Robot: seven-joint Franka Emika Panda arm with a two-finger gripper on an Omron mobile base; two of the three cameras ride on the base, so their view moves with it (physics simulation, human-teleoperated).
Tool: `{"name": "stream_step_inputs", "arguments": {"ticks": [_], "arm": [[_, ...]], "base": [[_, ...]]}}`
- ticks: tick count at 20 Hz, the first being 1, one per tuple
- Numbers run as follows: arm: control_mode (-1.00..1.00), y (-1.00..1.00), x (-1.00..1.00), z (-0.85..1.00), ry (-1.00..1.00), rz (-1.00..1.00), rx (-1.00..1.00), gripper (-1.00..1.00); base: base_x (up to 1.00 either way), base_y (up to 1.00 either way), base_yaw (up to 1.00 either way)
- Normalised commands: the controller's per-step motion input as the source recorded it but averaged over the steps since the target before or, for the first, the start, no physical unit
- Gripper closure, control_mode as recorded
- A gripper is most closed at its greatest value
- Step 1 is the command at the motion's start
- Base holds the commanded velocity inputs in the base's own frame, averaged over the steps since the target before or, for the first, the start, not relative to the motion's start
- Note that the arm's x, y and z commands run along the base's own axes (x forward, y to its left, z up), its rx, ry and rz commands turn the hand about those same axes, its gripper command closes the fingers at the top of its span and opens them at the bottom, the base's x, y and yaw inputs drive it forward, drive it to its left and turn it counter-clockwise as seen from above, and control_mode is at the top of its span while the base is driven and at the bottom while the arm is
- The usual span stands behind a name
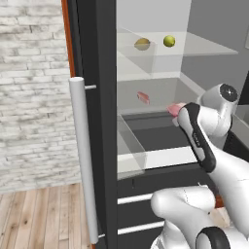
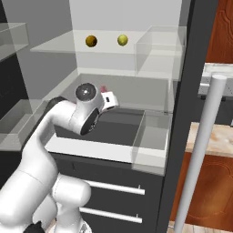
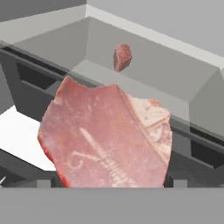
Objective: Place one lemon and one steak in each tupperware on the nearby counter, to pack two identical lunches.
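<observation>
One steak [image 3: 109, 140], a flat pink-red slab, is held in my gripper [image 3: 111, 183], above a shelf in the open fridge. The dark fingertips [image 3: 43, 183] stand wide apart at either side of it, gripping it. In the left base view this steak [image 1: 174, 108] peeks out beside the gripper [image 1: 178, 116]. A second steak [image 1: 143, 97] lies further back on the same shelf. Two lemons sit on the glass shelf above, one dull orange [image 1: 142, 44] and one yellow-green [image 1: 168, 41]. The tupperware is out of view. A strip of the counter [image 2: 211, 136] shows past the fridge door.
The dark fridge door [image 1: 95, 121] with its long steel handle [image 1: 83, 155] stands open at the left. Clear door bins [image 2: 152, 141] and glass shelves [image 2: 59, 45] hem in the arm. Drawer fronts [image 2: 113, 191] sit below the shelf. Brown wooden cabinets [image 2: 214, 191] are at the right.
</observation>
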Motion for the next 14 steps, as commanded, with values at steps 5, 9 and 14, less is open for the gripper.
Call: {"name": "stream_step_inputs", "arguments": {"ticks": [5, 9, 14], "arm": [[-1.00, 0.21, -0.72, 0.22, 0.01, 0.09, -0.11, 1.00], [-1.00, 0.03, -0.88, 0.29, 0.01, 0.07, -0.08, 1.00], [-1.00, 0.08, -0.81, 0.38, 0.00, 0.09, -0.06, 1.00]], "base": [[0.00, 0.00, 0.00], [0.00, 0.00, 0.00], [0.00, 0.00, 0.00]]}}
